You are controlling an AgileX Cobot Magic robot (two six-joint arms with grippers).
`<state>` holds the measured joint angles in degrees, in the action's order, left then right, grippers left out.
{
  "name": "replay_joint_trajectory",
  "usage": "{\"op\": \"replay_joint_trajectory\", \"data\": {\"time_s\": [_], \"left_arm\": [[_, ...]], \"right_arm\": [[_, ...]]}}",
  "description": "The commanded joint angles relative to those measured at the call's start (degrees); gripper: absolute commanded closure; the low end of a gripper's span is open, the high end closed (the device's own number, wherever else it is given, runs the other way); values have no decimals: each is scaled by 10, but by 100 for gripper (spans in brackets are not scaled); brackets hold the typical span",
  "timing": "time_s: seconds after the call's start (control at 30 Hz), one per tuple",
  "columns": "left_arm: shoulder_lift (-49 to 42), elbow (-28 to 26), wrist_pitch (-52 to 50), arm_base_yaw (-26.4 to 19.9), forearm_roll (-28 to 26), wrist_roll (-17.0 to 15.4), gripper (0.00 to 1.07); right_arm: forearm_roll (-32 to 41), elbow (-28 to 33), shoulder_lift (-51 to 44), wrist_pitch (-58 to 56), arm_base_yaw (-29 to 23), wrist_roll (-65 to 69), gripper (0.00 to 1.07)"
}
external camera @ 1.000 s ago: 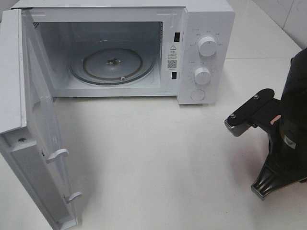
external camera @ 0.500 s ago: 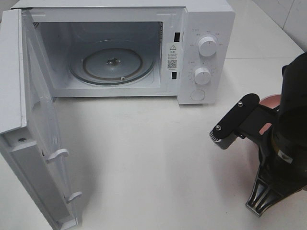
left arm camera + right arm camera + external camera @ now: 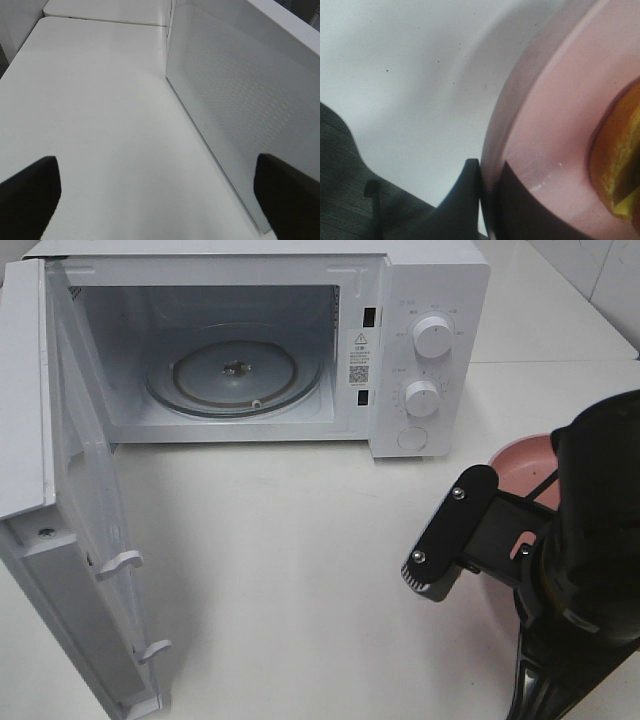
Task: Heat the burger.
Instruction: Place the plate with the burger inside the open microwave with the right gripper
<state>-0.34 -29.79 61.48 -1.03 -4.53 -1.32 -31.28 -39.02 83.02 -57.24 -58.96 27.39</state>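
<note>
Since a second ago, your right arm has swung in from the table's right edge toward the middle, bringing the pink plate (image 3: 518,465) into view. Your right pincer (image 3: 489,200) is clamped narrow on the plate's rim, likely so the burger (image 3: 619,165) travels untouched; it sits on the plate, near the right edge. At the far edge the microwave (image 3: 430,300) has its door (image 3: 80,540) swung wide and its glass turntable (image 3: 235,370) bare, seemingly ready to receive the plate. Your left pincer (image 3: 157,200) hangs wide beside the door, holding nothing.
</note>
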Motion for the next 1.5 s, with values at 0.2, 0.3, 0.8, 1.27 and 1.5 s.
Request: {"op": "replay_joint_trajectory", "data": {"time_s": [0.2,0.3,0.8,1.27,1.5], "left_arm": [[-9,1,-1,3,-4,0,9],[-9,1,-1,3,-4,0,9],[-9,1,-1,3,-4,0,9],[-9,1,-1,3,-4,0,9],[-9,1,-1,3,-4,0,9]], "right_arm": [[-56,1,-3,-44,-36,10,107],[-56,1,-3,-44,-36,7,107],[-70,1,-3,-34,-102,-20,107],[-68,1,-3,-10,-115,-91,107],[-69,1,-3,11,-115,-109,107]]}}
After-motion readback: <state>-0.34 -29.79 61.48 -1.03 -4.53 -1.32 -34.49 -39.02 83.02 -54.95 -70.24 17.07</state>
